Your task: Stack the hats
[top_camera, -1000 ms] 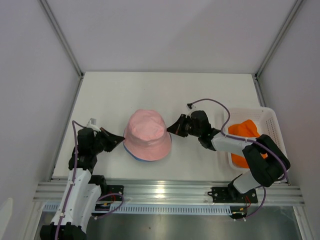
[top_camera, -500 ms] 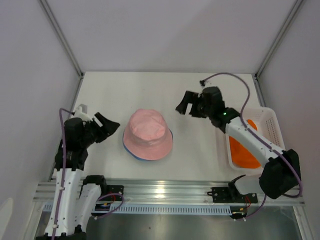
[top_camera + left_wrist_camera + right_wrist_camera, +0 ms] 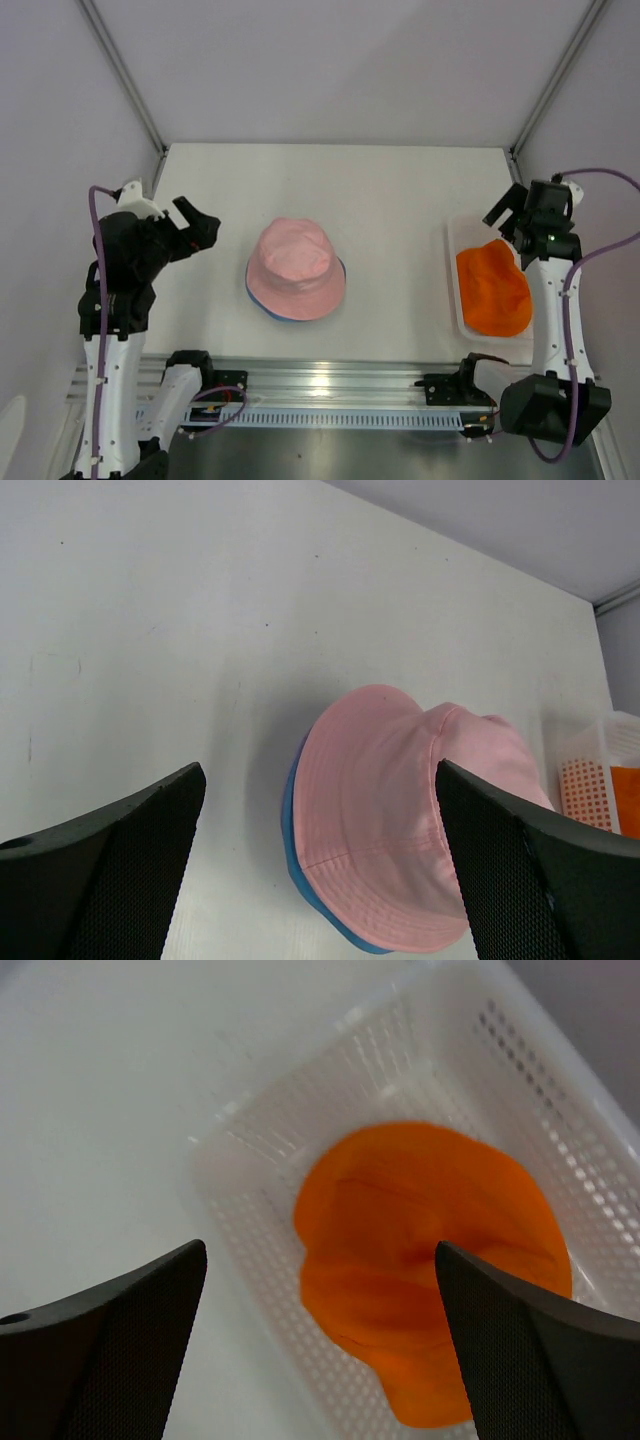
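From above, the pink hat (image 3: pixel 295 268) sits on the blue hat (image 3: pixel 272 311) mid-frame, right of the left gripper (image 3: pixel 197 222); the left wrist view adds its wide jaws framing that pair; the right wrist view shows the right gripper (image 3: pixel 320 1250), jaws wide, framing the orange hat (image 3: pixel 430 1260) in a white basket (image 3: pixel 300 1110).

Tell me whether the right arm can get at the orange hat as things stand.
Probably yes. The right gripper hangs open over the white basket. The orange hat lies uncovered inside it, with nothing between the two.
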